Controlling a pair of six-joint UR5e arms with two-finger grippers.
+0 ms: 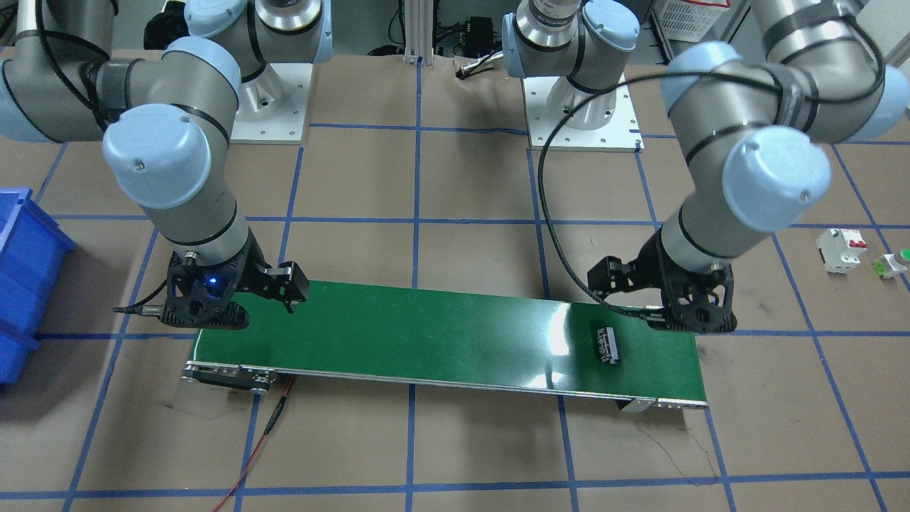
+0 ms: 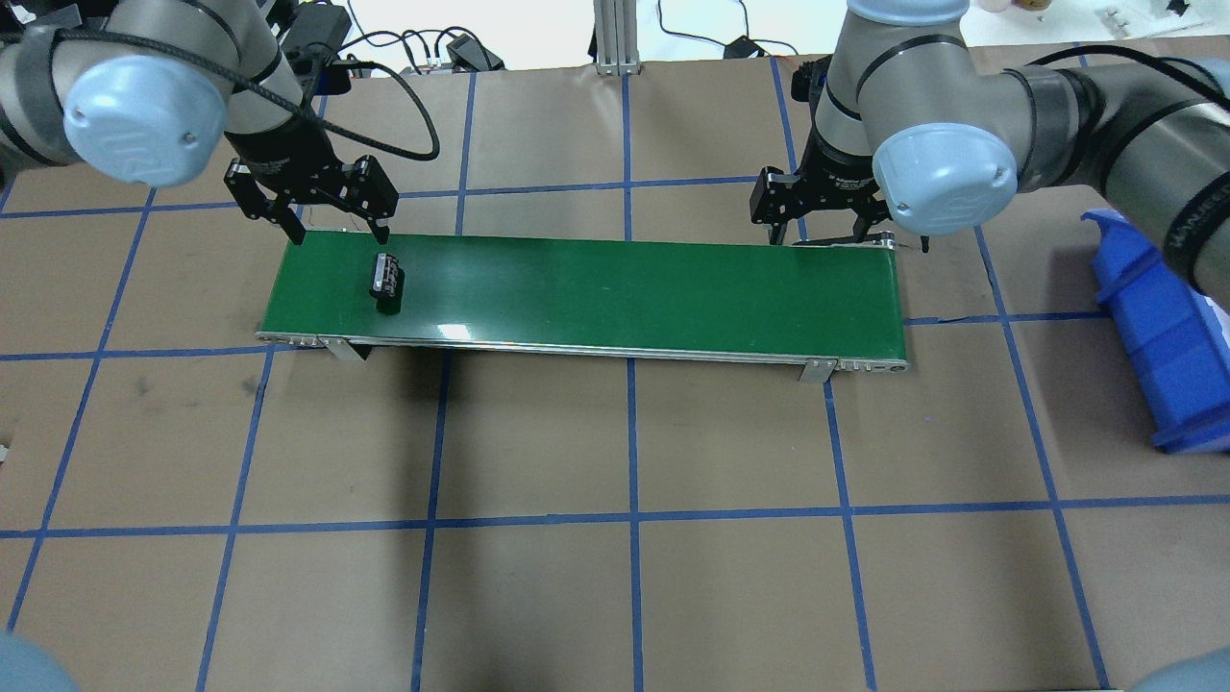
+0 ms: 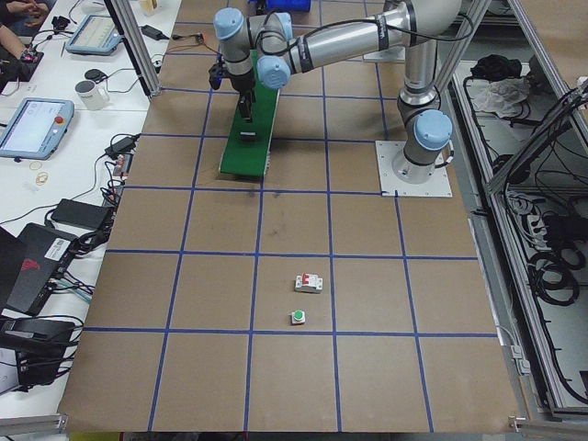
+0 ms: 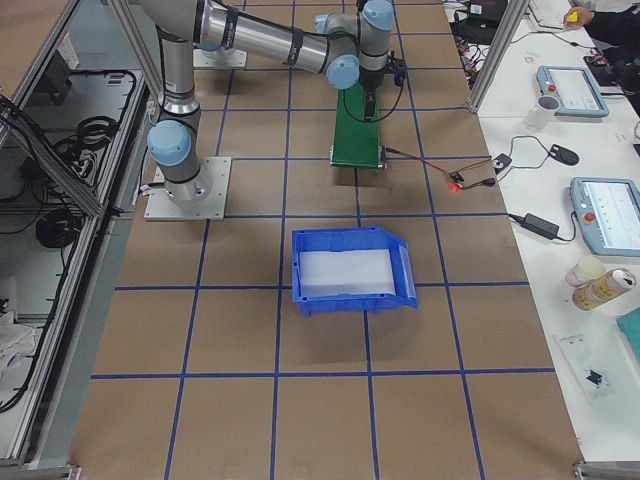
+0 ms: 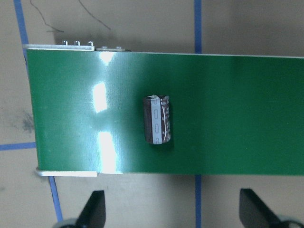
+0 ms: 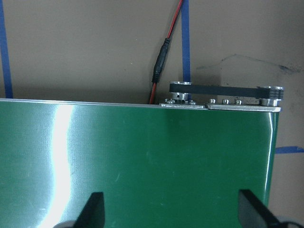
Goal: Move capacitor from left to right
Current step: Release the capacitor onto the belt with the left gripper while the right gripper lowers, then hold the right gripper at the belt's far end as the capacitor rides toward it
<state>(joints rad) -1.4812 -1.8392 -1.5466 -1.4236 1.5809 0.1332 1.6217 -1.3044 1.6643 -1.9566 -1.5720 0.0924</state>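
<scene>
The capacitor, a small black cylinder with silvery stripes, lies on its side on the green conveyor belt near the belt's left end. It also shows in the front view and the left wrist view. My left gripper is open and empty, hovering over the belt's back edge just behind the capacitor, not touching it. My right gripper is open and empty over the back edge of the belt's right end. The right wrist view shows bare belt.
A blue bin stands on the table beyond the belt's right end. A white circuit breaker and a green-capped push button lie beyond the belt's left end. A red cable runs from the belt's right end.
</scene>
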